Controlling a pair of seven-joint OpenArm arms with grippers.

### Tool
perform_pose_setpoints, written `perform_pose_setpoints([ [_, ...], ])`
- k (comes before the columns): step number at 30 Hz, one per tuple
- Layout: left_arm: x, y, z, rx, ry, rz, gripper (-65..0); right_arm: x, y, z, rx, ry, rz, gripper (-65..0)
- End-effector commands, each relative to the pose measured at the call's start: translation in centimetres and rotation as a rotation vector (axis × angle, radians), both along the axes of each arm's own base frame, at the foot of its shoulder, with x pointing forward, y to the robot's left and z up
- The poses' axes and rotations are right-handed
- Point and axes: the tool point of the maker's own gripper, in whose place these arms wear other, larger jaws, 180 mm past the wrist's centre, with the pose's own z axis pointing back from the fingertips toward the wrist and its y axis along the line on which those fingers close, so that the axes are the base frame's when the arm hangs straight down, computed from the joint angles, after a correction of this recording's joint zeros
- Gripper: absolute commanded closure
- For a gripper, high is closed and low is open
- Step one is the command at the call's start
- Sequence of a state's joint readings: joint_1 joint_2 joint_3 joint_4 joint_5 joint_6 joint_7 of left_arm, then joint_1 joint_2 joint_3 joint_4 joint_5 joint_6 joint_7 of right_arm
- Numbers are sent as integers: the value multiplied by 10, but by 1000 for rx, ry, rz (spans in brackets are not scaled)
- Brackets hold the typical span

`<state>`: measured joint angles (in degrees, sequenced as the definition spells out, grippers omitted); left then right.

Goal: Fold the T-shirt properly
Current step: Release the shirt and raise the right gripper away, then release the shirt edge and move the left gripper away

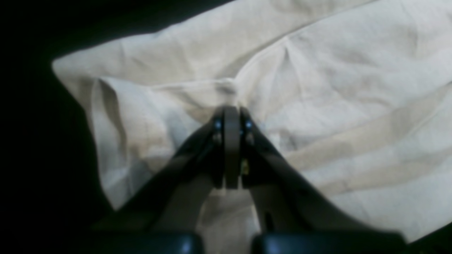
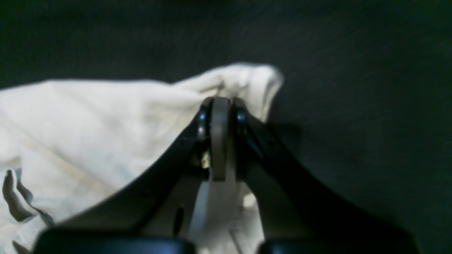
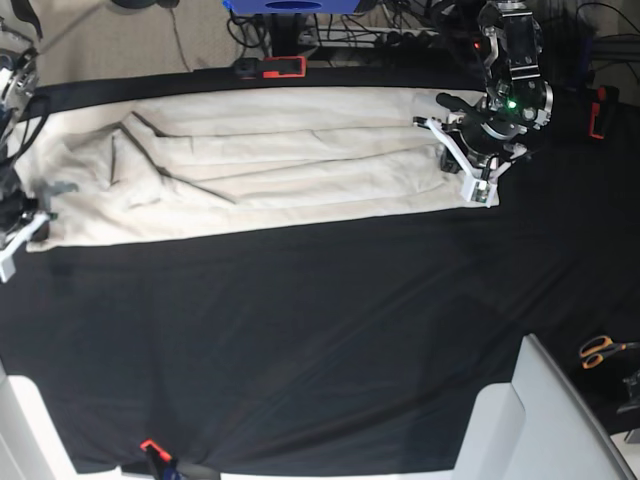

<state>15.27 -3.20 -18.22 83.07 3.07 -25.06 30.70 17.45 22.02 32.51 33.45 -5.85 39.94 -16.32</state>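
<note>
We saw the T-shirt [image 3: 270,165] stretched in a long band across the far part of the black-covered worktop [image 3: 320,340]. The left claw [image 1: 232,109] was clamped on a pinch of cloth at one end, and the right claw [image 2: 220,100] was clamped on a bunched corner at the other end.

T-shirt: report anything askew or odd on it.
The T-shirt is stretched long between both shut grippers, but its middle is rumpled with diagonal creases, and one sleeve lies folded crookedly near the base view's left end.
</note>
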Motion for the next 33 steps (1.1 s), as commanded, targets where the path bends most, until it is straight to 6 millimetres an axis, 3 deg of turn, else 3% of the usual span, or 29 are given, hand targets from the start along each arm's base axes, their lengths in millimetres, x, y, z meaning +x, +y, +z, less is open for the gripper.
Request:
perform_pose_setpoints([
  [1,-2,9,3,36,7,3,0,21,-16,23,-20,-76,-18,-33],
  [6,6,10,17,49,-37,-3,0,31,-19,30,-16,-128,-32,-33],
  [9,11,10,26,63,-63,-11,0,38,-30,34,-85,-157,-72,-33],
  [17,13,12,31,71,-76,-13,0,43,-49,38,-228,-142,-68,-33],
  [20,14,22,47,92,-117,7,0,57,-52,54,-235,-206,-76,-33],
  [25,18,44,83,156,-193,59,0,72,-68,99,-326,-341,-53,-33],
  [28,15,59,95,193,-200,90,0,56,-91,131,-403,-387,-101,-33],
  [30,12,70,99,203,-205,119,0,43,-92,146,-427,-400,-140,-33],
  [33,8,81,101,215,-205,150,0,8,-92,156,-464,-357,-206,-33],
])
